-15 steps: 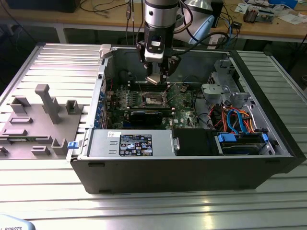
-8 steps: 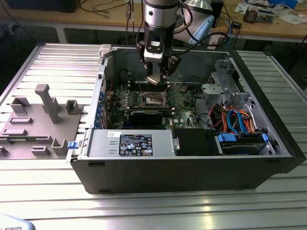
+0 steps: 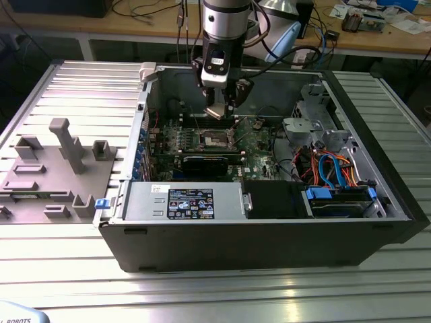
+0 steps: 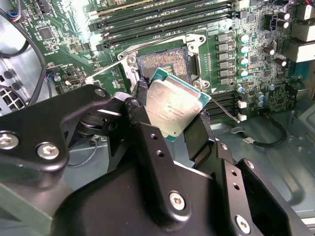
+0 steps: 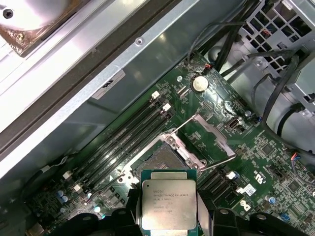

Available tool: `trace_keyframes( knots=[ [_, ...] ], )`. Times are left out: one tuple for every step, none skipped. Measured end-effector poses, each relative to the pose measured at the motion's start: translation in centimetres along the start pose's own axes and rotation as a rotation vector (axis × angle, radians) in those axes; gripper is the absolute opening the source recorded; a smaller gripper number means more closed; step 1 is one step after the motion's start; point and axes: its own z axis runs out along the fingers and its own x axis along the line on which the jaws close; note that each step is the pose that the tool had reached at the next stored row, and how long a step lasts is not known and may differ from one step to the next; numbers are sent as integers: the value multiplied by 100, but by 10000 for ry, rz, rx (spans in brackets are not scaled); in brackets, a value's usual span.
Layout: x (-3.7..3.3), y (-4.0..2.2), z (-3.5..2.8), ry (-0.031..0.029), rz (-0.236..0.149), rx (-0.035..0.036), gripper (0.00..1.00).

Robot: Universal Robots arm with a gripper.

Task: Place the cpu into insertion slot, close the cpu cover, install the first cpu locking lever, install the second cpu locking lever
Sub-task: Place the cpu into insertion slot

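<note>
My gripper (image 3: 221,108) hangs inside the open computer case, shut on the cpu (image 3: 217,113). The cpu (image 4: 172,105) (image 5: 169,206) is a flat square chip with a silver-grey top and green rim, pinched at two opposite edges by black fingers (image 4: 199,135). It hovers tilted just above and beside the insertion slot (image 4: 162,61) (image 5: 160,160), a square socket with a dark centre on the green motherboard (image 3: 259,145). The cpu cover (image 5: 206,132) stands swung open beside the socket. A thin locking lever (image 5: 219,164) sticks out unlatched.
Long memory slots (image 5: 130,135) run beside the socket. A black card (image 3: 205,161) and the power supply (image 3: 182,202) lie nearer the case front. Cables and a drive cage (image 3: 337,182) fill the exterior view's right. A grey fixture (image 3: 60,168) sits outside on the left.
</note>
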Motion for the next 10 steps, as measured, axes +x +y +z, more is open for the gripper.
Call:
trace_keyframes(
  knots=[
    [0,0,0,-1,15,0,55],
    [0,0,0,-2,31,0,55],
    [0,0,1,-3,61,0,55],
    [0,0,1,-4,91,0,55],
    [0,0,1,-5,109,0,55],
    [0,0,2,-5,126,0,55],
    [0,0,2,-6,155,1,55],
    [0,0,3,-8,189,1,55],
    [0,0,3,-9,209,0,55],
    [0,0,3,-10,221,0,55]
  ],
)
